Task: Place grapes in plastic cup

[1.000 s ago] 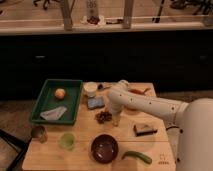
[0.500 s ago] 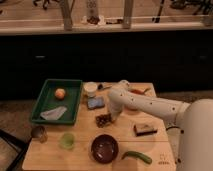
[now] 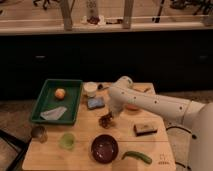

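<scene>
The grapes [image 3: 104,120], a small dark reddish bunch, lie on the wooden table [image 3: 80,127] near its middle. My gripper [image 3: 110,115] points down at the end of the white arm and sits a little above the bunch, shut. The bunch still rests on the tabletop. The plastic cup [image 3: 67,141], short and translucent light green, stands upright to the front left of the grapes, about a hand's width away, with nothing visible inside.
A dark maroon bowl [image 3: 104,148] sits just in front of the grapes. A green tray [image 3: 47,100] with an orange [image 3: 60,93] and a cloth is at the left. A white cup [image 3: 90,89], blue sponge [image 3: 95,103], tin [image 3: 39,133], brown block [image 3: 145,129] and green vegetable [image 3: 136,157] surround the spot.
The gripper has closed above the grapes. The arm has risen a little, and the other objects have stayed where they were.
</scene>
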`<move>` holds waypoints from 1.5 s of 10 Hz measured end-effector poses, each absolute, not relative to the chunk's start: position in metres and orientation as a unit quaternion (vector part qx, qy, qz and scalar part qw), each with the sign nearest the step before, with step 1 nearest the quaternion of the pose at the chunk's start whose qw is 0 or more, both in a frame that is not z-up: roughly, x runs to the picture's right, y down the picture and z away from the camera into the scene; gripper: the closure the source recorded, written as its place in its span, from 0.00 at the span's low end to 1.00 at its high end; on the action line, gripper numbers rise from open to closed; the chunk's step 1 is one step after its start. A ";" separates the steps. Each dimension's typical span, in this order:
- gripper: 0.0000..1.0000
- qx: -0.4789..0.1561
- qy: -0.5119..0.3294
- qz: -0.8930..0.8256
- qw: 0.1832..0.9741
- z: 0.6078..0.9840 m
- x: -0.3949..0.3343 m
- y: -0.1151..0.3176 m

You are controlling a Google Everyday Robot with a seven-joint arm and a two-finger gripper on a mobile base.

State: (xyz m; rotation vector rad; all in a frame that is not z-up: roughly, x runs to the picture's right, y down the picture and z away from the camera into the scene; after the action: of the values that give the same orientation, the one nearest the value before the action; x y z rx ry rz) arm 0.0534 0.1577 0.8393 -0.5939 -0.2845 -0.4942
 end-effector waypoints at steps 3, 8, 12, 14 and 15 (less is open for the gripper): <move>0.99 -0.282 -0.139 -0.263 0.912 0.819 0.044 0.151; 0.99 -0.274 -0.141 -0.302 0.902 0.784 0.020 0.148; 0.99 -0.271 -0.145 -0.331 0.892 0.767 -0.004 0.155; 0.99 -0.267 -0.153 -0.351 0.884 0.760 -0.034 0.164; 0.99 -0.264 -0.153 -0.359 0.882 0.758 -0.040 0.165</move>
State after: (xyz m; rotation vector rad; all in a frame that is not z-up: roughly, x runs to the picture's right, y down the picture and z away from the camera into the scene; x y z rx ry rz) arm -0.0404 0.1653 0.7575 -0.5503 -0.3197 -0.7486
